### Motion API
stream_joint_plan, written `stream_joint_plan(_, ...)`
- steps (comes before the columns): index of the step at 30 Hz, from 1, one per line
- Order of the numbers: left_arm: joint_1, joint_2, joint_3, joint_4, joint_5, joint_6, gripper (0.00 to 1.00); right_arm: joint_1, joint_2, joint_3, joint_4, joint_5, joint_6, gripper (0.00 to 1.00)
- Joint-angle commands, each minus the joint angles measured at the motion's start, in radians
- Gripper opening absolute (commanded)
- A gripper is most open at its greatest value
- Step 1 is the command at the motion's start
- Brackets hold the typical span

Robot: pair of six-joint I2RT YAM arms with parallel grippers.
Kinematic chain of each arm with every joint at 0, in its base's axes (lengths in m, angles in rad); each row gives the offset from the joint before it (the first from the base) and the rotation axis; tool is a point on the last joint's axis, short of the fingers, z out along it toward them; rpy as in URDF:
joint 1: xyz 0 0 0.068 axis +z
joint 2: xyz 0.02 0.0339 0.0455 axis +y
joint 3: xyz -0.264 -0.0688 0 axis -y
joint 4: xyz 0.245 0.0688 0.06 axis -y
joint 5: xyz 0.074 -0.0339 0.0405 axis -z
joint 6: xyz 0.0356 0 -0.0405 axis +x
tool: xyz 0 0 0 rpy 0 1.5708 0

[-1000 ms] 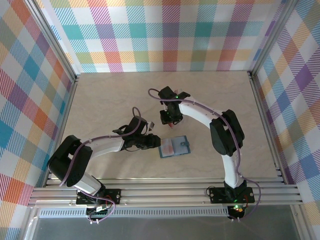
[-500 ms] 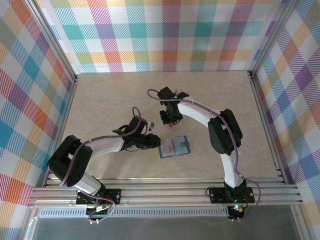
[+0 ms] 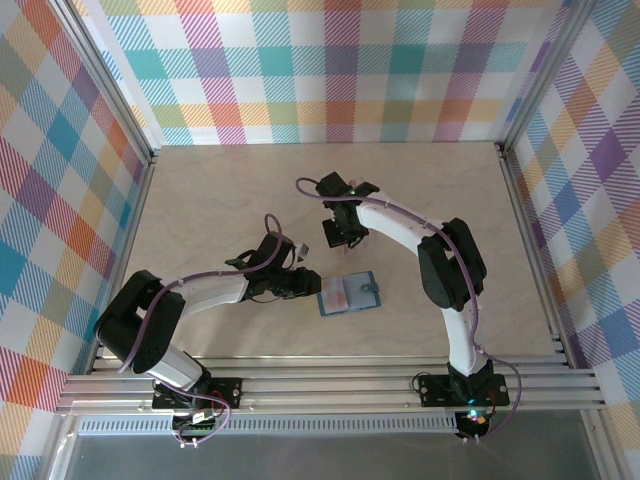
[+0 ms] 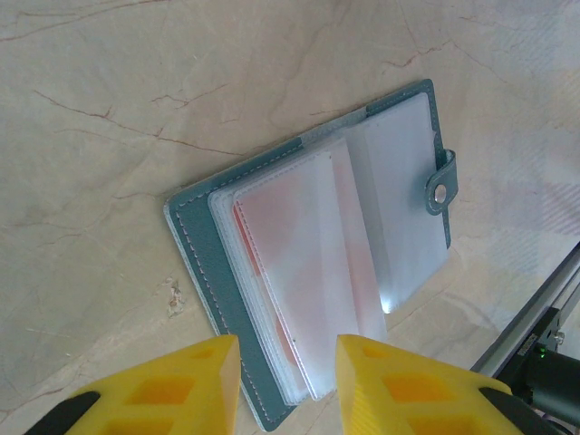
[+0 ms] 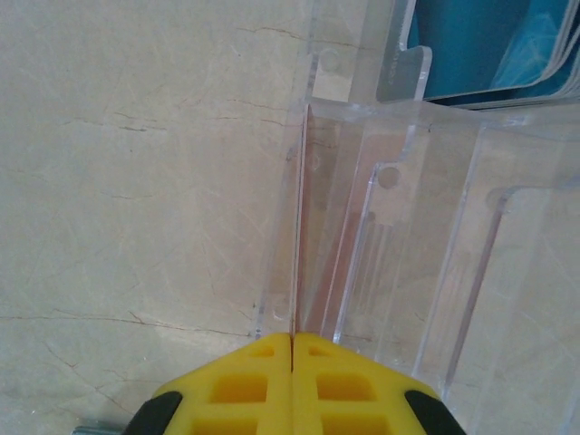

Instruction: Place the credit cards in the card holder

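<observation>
Right gripper [image 5: 293,341] pinched tight on a thin red card [image 5: 295,227], seen edge-on and standing upright in a slot of the clear case [image 5: 435,227]. Blue cards [image 5: 471,45] sit in another compartment of that case, at its far end. From overhead the right arm reaches to mid-table, with the case under its fingers. Left gripper [image 4: 285,352] low over the table [image 3: 220,200], jaws parted, straddling the near corner of the card holder [image 3: 350,294]; cannot tell whether the fingers press on it. Card holder lies open and flat, teal cover down, clear sleeves [image 4: 399,190] fanned upward, snap tab [image 4: 441,186] at the far edge. A reddish card [image 4: 299,236] shows through one sleeve. Case and card holder are near each other but apart, with the holder nearer the arm bases.
</observation>
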Motion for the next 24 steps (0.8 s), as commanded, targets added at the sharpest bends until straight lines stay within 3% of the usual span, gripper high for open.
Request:
stream_joint_plan(1, 0.014, -0.001, -0.002, -0.021, -0.010, 0.003, 0.34, -0.001, -0.051, 0.013, -0.029, 0.012, -0.017, 0.00)
stream_joint_plan(7, 0.015, 0.001, -0.001, -0.022, -0.009, 0.003, 0.34, -0.008, -0.048, 0.015, -0.024, -0.064, -0.016, 0.16)
stream_joint_plan(14, 0.015, 0.000, 0.000, -0.026, -0.009, 0.004, 0.34, -0.034, -0.055, 0.003, 0.011, -0.213, -0.001, 0.17)
stream_joint_plan(24, 0.015, -0.007, -0.001, -0.026, -0.008, 0.003, 0.33, -0.054, -0.042, 0.005, 0.015, -0.258, 0.005, 0.22)
